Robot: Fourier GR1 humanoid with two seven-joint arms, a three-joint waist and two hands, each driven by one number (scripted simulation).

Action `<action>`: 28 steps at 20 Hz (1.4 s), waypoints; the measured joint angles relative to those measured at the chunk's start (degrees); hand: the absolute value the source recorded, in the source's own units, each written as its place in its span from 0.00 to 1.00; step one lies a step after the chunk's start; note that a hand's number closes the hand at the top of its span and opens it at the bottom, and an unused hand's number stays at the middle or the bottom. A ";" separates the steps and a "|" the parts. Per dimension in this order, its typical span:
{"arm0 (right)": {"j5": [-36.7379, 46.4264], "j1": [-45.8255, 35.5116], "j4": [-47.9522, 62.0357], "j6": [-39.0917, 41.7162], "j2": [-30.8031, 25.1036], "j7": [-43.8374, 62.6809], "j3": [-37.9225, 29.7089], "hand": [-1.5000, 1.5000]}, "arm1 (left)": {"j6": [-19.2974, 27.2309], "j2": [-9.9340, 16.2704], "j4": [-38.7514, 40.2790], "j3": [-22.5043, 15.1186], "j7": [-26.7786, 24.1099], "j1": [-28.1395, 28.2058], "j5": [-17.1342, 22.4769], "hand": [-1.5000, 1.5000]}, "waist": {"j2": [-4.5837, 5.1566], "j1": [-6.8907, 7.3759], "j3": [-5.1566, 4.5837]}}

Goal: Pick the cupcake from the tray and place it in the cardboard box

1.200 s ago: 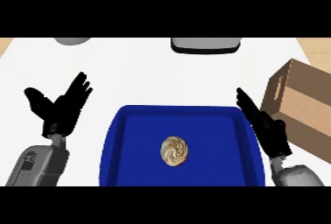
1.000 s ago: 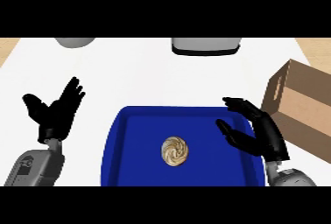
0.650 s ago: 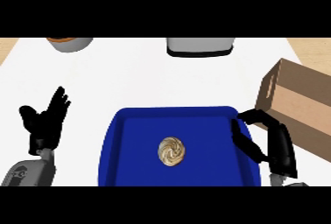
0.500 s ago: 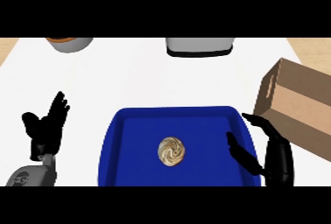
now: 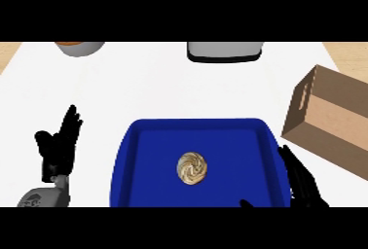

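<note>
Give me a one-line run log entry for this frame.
phase: pre-grasp | cupcake: on blue tray, untouched | right hand: open, at tray's right edge | left hand: open, resting left | cardboard box: right of tray

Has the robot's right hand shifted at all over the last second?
Yes. The right hand has pulled back toward the view's lower edge: earlier it reached alongside the brown cardboard box; now it sits low over the blue tray's right rim.

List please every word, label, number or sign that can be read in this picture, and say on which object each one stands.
None: no readable text shows on anything in the head view.
The cardboard box shows plain brown sides, no print.
The blue tray and the cupcake carry no label; the cupcake shows only a swirl.
The grey container and the bowl at the far edge are cut off, with no marks on what shows.
</note>
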 measured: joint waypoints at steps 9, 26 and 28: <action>12.87 -6.57 -8.26 27.65 8.69 21.78 11.90 0.00 | 0.35 -1.43 -0.12 -1.56 -0.20 -0.52 -1.34 0.50 | 0.50 2.13 0.18; 1.47 -17.26 -0.50 35.28 8.94 31.83 12.97 0.00 | -0.33 -1.59 -0.15 -1.27 0.52 -1.51 -1.45 0.50 | 0.79 3.08 0.29; 0.22 -19.31 1.67 35.02 9.86 32.43 12.09 0.00 | -0.26 -1.70 0.54 -1.15 0.32 -1.97 -1.58 0.50 | 0.86 3.07 0.28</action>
